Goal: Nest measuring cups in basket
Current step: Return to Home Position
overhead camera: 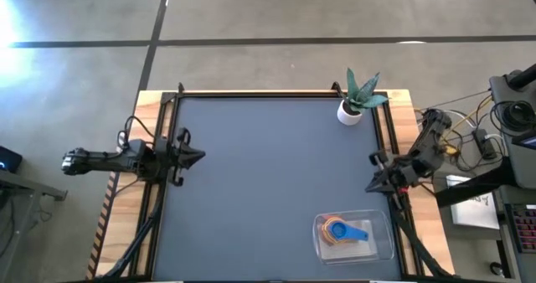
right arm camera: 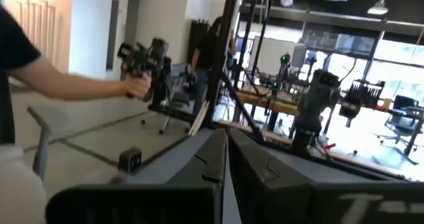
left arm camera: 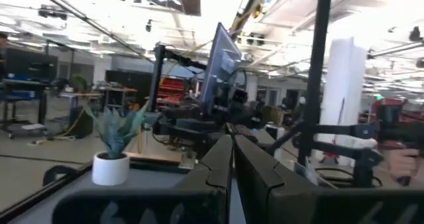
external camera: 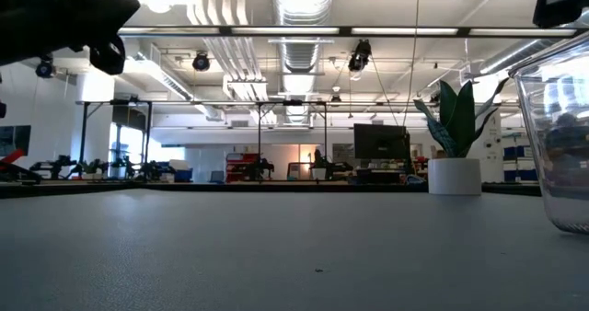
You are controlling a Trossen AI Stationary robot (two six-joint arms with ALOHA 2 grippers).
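The clear basket (overhead camera: 381, 245) sits near the table's front right corner. The measuring cups (overhead camera: 339, 230) lie stacked inside it, a blue one on top with its handle toward the right and an orange rim showing beneath. In the low view the basket's wall (external camera: 557, 145) rises at the right edge. My left gripper (overhead camera: 201, 156) is shut at the table's left edge, pointing inward and holding nothing. My right gripper (overhead camera: 369, 185) is shut at the right edge, above the basket's far side and clear of it. Both wrist views show the fingers closed together, left (left arm camera: 232, 159) and right (right arm camera: 225, 158).
A small white pot with a green plant (overhead camera: 350, 111) stands at the table's far right corner. Dark rails run along the table's left and right edges. In the right wrist view a person's arm (right arm camera: 73, 85) holds a hand-held device beyond the table.
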